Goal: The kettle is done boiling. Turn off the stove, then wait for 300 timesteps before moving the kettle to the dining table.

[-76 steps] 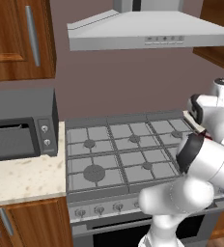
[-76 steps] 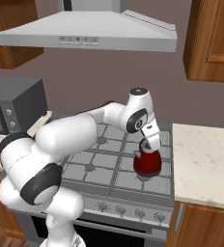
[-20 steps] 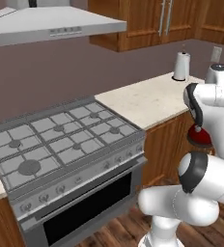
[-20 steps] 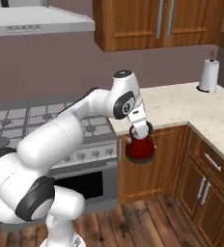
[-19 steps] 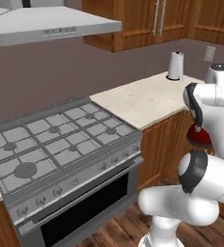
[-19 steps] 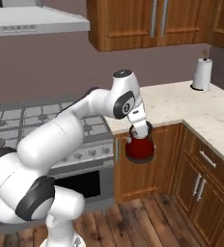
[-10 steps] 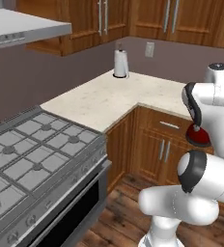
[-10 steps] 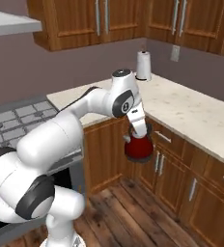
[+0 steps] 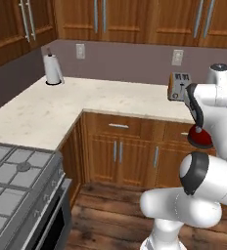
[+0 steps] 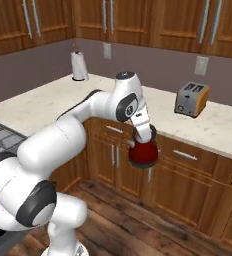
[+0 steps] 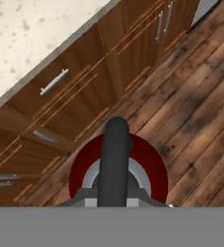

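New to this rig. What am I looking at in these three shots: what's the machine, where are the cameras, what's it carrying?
It's a rendered kitchen. The white jointed arm stands on a base that can drive. Two cameras ride on that base behind the arm, one to its left and one to its right. The third sits on the hand, looking down along the gripper. The gripper is shut on the dark handle of a red kettle, which hangs in the air over the wood floor in front of the cabinets. On the beige counter stand a paper towel roll and a toaster. The stove is at the left.

Beige speckled counter (image 10: 53,102) — paper-towel roll (image 10: 78,66) and toaster (image 10: 191,100) on top
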Controlling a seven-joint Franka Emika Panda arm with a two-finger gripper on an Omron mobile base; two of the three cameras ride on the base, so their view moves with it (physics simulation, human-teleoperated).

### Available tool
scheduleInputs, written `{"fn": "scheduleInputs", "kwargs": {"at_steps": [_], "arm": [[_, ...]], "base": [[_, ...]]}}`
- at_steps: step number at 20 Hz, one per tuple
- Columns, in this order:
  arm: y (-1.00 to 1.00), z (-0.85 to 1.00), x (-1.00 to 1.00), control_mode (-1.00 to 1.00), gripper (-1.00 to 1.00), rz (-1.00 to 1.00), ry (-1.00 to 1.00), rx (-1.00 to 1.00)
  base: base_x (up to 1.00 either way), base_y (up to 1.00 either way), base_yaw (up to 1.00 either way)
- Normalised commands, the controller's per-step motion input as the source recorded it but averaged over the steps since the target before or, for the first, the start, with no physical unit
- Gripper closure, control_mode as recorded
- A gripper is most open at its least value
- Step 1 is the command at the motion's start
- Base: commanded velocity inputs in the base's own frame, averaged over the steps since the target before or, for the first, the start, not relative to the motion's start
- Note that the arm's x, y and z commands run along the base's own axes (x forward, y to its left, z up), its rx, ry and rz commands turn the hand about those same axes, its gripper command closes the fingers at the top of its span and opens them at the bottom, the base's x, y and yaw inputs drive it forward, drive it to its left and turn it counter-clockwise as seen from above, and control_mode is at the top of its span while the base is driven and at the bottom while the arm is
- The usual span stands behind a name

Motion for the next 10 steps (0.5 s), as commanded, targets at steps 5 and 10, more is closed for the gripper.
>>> {"fn": "scheduleInputs", "kwargs": {"at_steps": [5,10], "arm": [[0.00,0.00,0.00,1.00,1.00,0.00,0.00,0.00],[0.00,0.00,0.00,1.00,1.00,0.00,0.00,0.00]], "base": [[-0.02,-0.01,-0.60],[0.00,-0.12,-0.56]]}}
